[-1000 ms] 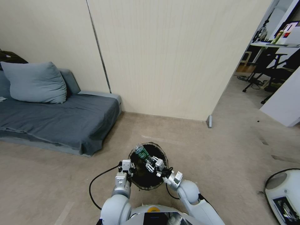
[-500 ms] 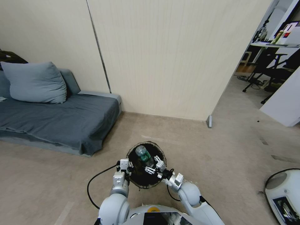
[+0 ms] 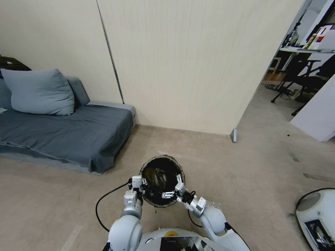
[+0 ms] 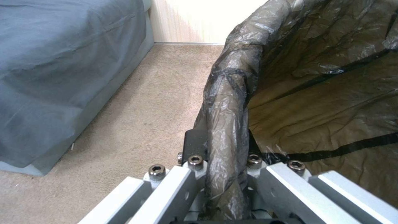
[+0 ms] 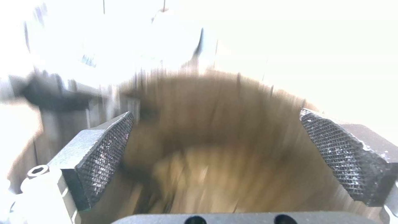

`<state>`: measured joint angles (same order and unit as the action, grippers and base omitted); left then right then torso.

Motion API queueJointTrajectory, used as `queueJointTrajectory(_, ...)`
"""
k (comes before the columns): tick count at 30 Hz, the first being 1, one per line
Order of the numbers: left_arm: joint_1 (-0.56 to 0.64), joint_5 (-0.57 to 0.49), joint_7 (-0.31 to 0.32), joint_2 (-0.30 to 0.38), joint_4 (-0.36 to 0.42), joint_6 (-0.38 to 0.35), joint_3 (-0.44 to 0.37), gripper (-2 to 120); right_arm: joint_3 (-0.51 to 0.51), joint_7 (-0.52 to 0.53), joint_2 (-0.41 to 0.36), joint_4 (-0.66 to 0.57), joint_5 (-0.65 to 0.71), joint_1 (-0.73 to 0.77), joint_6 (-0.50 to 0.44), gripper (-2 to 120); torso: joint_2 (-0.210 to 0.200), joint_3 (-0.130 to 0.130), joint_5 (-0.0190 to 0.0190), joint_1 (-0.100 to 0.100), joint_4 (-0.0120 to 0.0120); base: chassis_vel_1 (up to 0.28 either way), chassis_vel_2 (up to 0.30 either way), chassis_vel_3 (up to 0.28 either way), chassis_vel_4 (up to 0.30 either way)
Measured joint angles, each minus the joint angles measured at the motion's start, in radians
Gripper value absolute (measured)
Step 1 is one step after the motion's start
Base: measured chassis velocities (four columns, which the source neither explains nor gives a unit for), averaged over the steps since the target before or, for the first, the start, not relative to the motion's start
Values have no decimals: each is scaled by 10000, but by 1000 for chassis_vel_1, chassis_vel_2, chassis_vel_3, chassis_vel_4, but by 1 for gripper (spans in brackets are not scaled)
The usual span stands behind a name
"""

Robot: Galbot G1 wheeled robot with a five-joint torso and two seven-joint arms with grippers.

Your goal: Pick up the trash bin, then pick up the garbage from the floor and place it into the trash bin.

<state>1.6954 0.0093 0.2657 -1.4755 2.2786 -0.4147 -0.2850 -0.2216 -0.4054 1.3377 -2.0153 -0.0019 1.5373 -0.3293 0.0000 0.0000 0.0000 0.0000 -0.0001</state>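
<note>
Left hand [image 4: 226,174] clamps the trash bin [image 3: 162,167] rim.

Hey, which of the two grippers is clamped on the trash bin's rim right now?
The left gripper: its fingers pinch the bag-covered rim of the trash bin. The right gripper hangs open over the bin's mouth, holding nothing.

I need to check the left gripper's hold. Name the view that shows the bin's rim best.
The left wrist view: the bag-wrapped rim of the bin runs straight between the left gripper's fingers, close up. The head view shows the whole bin from above, small. The right wrist view shows a blurred brown interior between the open right gripper's pads.
</note>
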Motion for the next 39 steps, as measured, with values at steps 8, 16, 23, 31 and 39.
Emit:
queueJointTrajectory(8, 58, -83, 55, -54, 246, -45, -195, 1, -603, 998, 707, -1450, -1467, 310, -251, 100, 0, 0, 0, 0, 2, 0, 0, 0, 0)
queueJointTrajectory(16, 82, -93, 97, -70, 323, -44, -250, 1, -1687, 2901, 1963, -2344, -2483, 1182, 74, 100, 0, 0, 0, -1, -1, 0, 0, 0, 0)
queueJointTrajectory(23, 55, 212, -51, -122, 250, 263, -292, 1, -1769, 4088, 2746, -2161, -3308, 1416, 306, 100, 0, 0, 1, 0, 0, 0, 0, 0, 0)
queueJointTrajectory(31, 9, 120, -44, -127, 242, 279, -401, 1, -1789, 4121, 2738, -2155, -3355, 1518, 298, 100, 0, 1, 0, -1, 1, 0, 0, 0, 0)
queueJointTrajectory(39, -56, 41, -31, -131, 212, 281, -516, 1, -1961, 4414, 2723, -1876, -3336, 1734, 140, 100, 0, 0, 1, 0, 0, 0, 0, 0, 0)
